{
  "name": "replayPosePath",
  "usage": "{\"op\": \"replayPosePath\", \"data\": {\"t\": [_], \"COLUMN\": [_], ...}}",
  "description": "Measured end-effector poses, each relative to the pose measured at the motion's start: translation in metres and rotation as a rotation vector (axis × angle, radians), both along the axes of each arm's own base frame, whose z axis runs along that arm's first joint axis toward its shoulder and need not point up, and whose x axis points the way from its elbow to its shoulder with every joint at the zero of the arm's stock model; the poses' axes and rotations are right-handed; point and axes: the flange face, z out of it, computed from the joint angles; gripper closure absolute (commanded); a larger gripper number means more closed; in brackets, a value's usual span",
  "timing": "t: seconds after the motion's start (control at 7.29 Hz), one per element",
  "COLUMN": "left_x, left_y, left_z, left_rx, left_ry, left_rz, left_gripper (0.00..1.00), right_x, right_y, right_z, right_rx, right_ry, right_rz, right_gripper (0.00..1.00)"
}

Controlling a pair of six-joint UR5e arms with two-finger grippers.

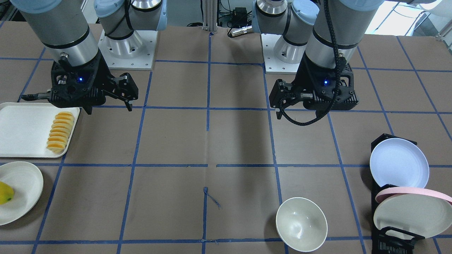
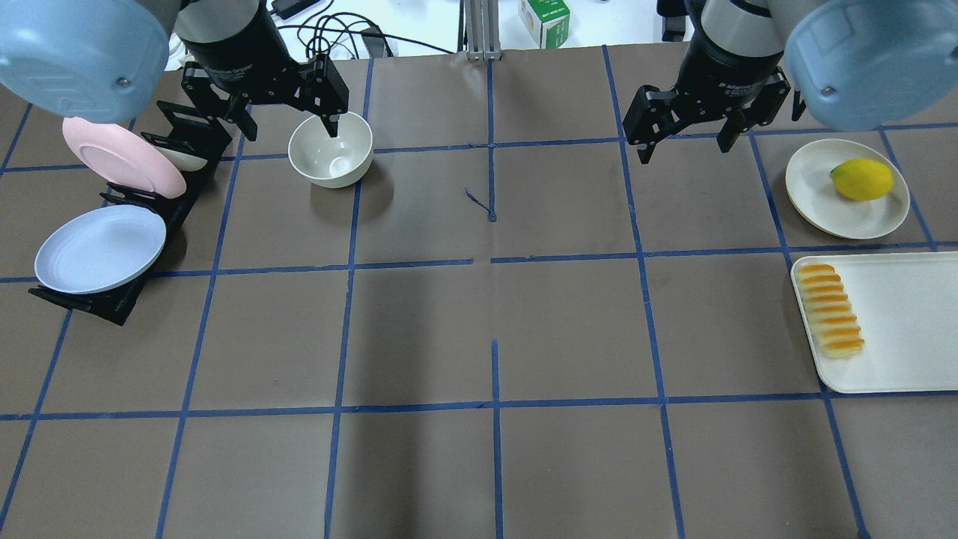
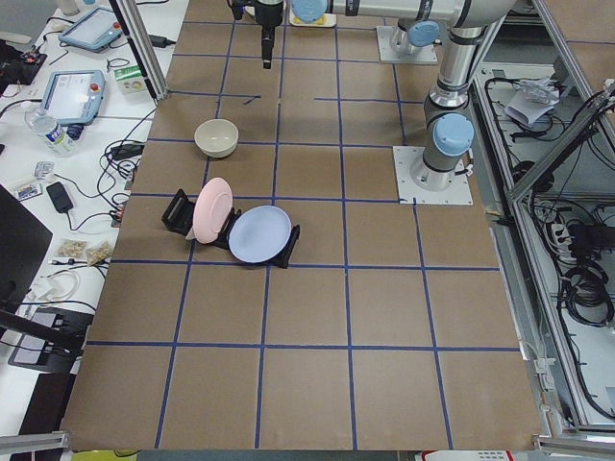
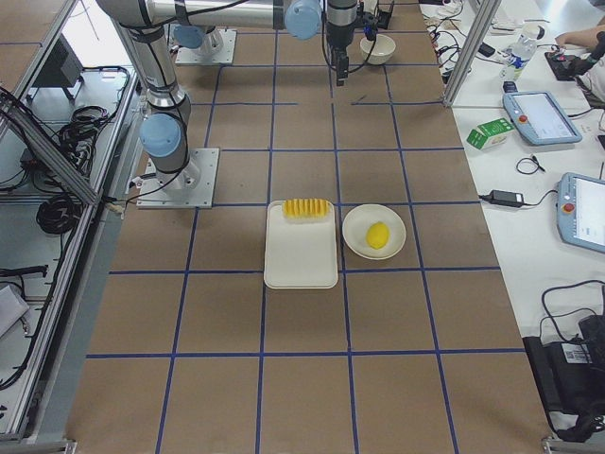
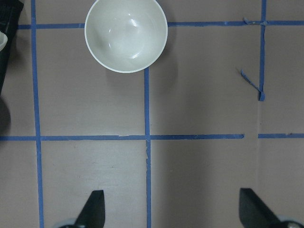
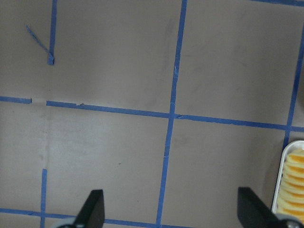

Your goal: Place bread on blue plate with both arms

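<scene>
The bread (image 2: 829, 311) is a ridged yellow loaf with orange crusts. It lies along the inner edge of a white tray (image 2: 898, 322) at the table's right, and also shows in the front view (image 1: 60, 131) and at the edge of the right wrist view (image 6: 292, 190). The blue plate (image 2: 99, 248) leans in a black rack (image 2: 112, 303) at the far left, and shows in the front view (image 1: 399, 163). My left gripper (image 2: 292, 127) is open and empty, high over the table near the bowl. My right gripper (image 2: 685, 146) is open and empty, high over bare table, well away from the bread.
A white bowl (image 2: 331, 148) stands ahead of my left gripper. A pink-rimmed plate (image 2: 120, 156) stands in the same rack. A cream plate (image 2: 816, 187) with a yellow fruit (image 2: 862, 179) sits beyond the tray. Blue tape lines grid the brown table.
</scene>
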Motion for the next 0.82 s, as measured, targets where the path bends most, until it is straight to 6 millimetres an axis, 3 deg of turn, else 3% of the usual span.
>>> {"op": "replayPosePath", "data": {"t": [0.27,0.82], "left_x": [0.011,0.093], "left_y": [-0.002,-0.011], "left_z": [0.003,0.016], "left_rx": [-0.009,-0.026], "left_ry": [-0.007,-0.018], "left_rz": [-0.011,0.077], "left_gripper": [0.00,0.00], "right_x": [-0.002,-0.002], "right_y": [0.000,0.000], "right_z": [-0.002,-0.003], "right_rx": [0.005,0.005], "right_ry": [0.001,0.000], "right_rz": [0.013,0.017], "right_gripper": [0.00,0.00]}}
